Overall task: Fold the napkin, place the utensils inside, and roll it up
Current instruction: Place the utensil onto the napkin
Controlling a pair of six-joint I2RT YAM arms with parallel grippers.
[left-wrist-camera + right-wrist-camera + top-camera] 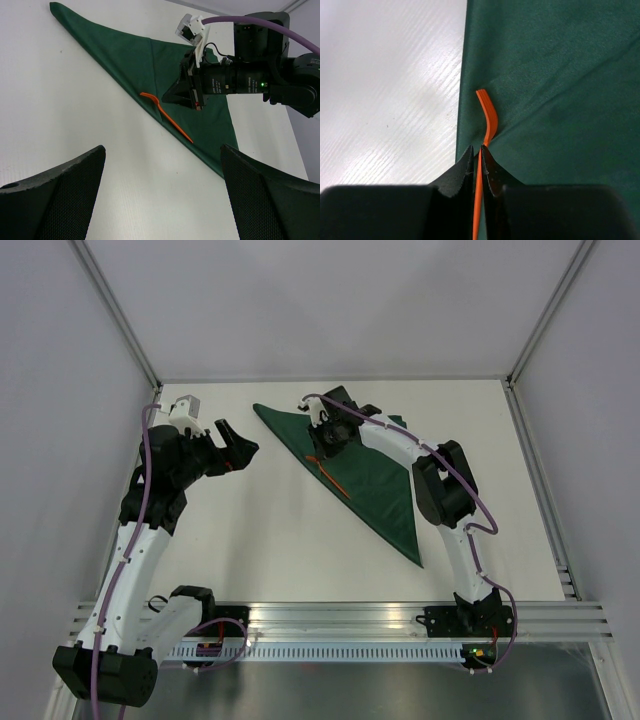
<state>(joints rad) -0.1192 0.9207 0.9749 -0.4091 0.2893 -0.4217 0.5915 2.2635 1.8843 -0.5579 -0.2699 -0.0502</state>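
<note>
The dark green napkin (385, 495) lies folded into a long triangle right of the table's middle; it also shows in the left wrist view (130, 55) and the right wrist view (560, 75). The thin orange-red utensil (337, 483) lies on the napkin along its left folded edge (172, 122). My right gripper (328, 448) is down on the napkin, its jaws closed narrowly around the utensil's handle (490, 115), with the curved head sticking out ahead of the fingertips (468, 159). My left gripper (238, 450) is open and empty above bare table left of the napkin (162, 147).
White walls enclose the table on three sides. A metal rail (340, 615) runs along the near edge by the arm bases. The right arm (440, 480) reaches across the napkin's right part.
</note>
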